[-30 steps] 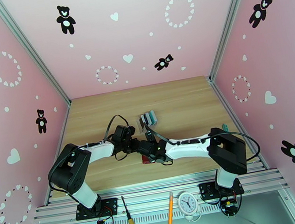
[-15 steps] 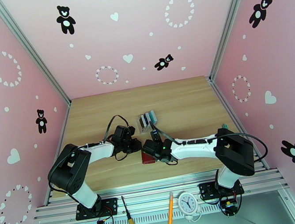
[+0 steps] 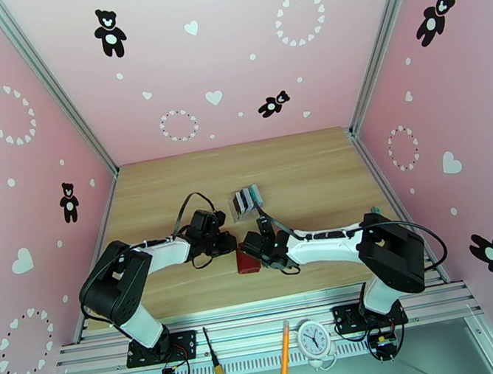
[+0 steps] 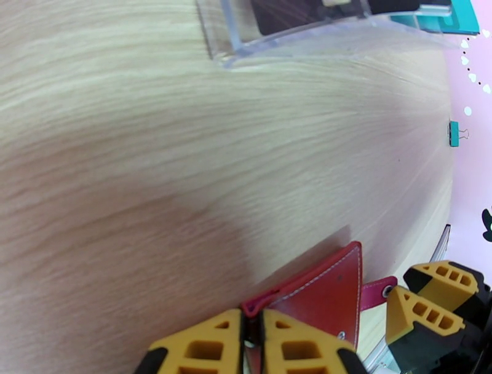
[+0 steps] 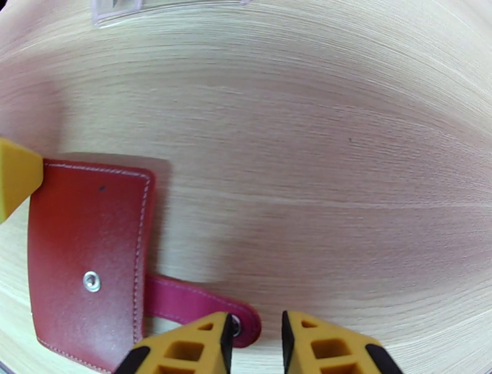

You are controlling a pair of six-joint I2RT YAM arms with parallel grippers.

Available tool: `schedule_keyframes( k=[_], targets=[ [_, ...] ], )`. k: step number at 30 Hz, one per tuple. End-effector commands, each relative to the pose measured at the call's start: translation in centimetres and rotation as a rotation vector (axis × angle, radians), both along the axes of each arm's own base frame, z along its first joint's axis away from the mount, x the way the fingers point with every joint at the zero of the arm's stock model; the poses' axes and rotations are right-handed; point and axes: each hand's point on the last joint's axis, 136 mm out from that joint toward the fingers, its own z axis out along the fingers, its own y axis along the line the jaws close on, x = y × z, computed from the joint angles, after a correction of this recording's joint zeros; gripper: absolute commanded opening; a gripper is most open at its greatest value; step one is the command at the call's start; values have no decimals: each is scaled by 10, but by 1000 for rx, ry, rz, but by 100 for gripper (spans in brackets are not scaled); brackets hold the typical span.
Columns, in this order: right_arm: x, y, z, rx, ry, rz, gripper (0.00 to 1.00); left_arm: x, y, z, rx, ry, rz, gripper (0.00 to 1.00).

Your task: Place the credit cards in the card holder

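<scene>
Bright even overhead light, soft shadows, wrist views warped at edges, foreground blurred

We log this as a robot test cell in a lab, not a lived-in room. Evidence:

- Two white-and-black arms, the left arm point(image 3: 160, 254) and the right arm point(image 3: 330, 242), are bolted to a slotted aluminium rail point(image 3: 268, 326) along the desk's near edge.
- Aluminium frame posts point(image 3: 51, 84) rise from the desk's far corners.
- Pink panel walls point(image 3: 226, 60) close three sides, stuck with bear decals point(image 3: 109, 32) and heart rings point(image 3: 300, 19).
- The wooden desk point(image 3: 302, 160) is plain.
- On the metal ledge point(image 3: 437, 355) before the rail we note a screwdriver point(image 3: 216, 364), an orange marker point(image 3: 285, 350) and a small white clock point(image 3: 315, 339).
</scene>
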Motion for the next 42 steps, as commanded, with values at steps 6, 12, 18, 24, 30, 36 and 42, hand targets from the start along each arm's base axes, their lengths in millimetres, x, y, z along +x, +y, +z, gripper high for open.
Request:
schedule_keyframes(
  k=[6,12,18,24,30,36,42],
  targets=[
    [-4,-5,-11,-23,24,1,30,-14,19,-24,91,56,28,16],
    [-4,-6,-18,-38,34,0,30,-14,19,-22,88,47,26,16],
    [-5,-8,-25,-56,47,-4,30,-14,19,-19,83,41,25,16],
    [-4,-8,-25,-60,52,-2,30,-14,18,-17,75,35,24,16],
    [2,8,6,27,8,35,35,-13,14,-5,38,2,19,19],
    [5,20,34,90,-22,66,37,-12,12,8,2,-37,15,38],
    [2,33,55,179,-39,100,38,-11,13,23,-19,-90,20,46]
  ],
)
